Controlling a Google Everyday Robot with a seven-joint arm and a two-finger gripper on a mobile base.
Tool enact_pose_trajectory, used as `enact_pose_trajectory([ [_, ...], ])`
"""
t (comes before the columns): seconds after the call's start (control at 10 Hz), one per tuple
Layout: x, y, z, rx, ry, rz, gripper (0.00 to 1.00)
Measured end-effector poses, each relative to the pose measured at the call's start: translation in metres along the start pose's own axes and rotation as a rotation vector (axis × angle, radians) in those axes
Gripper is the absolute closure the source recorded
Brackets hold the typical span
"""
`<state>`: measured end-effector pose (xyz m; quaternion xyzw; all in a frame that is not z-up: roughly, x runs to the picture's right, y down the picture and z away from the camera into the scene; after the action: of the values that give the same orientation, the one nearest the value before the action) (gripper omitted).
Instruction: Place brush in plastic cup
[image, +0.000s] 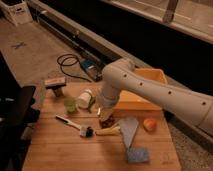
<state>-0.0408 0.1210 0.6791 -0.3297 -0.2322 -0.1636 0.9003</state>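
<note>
On the left end of the wooden table (57, 152) stands one tan-topped block (55, 84), then one plastic cup (70, 104), upright, with one white round container (86, 99) just beside it. One brush (74, 124) lies flat in front of the cup, apart from it. From the right, the arm (150, 90) bends down across one yellow tub (136, 106). Its gripper (102, 114) hangs well above the table, just right of the container. Whether it is clenched or released cannot be told.

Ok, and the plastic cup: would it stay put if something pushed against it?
The plastic cup is small, translucent and upright, so probably light and apt to slide or tip. The white container close beside it might brace that side. The gripper hangs just past that container, not at the brush.
</note>
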Motion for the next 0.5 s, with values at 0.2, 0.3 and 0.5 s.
enact_pose_trajectory([
  [0.2, -0.042, -0.009, 0.028, -0.036, -0.06, -0.029, 0.46],
  [0.3, -0.057, -0.012, 0.038, -0.05, -0.078, -0.039, 0.46],
  [0.5, -0.09, -0.015, 0.058, -0.064, -0.111, -0.049, 0.46],
])
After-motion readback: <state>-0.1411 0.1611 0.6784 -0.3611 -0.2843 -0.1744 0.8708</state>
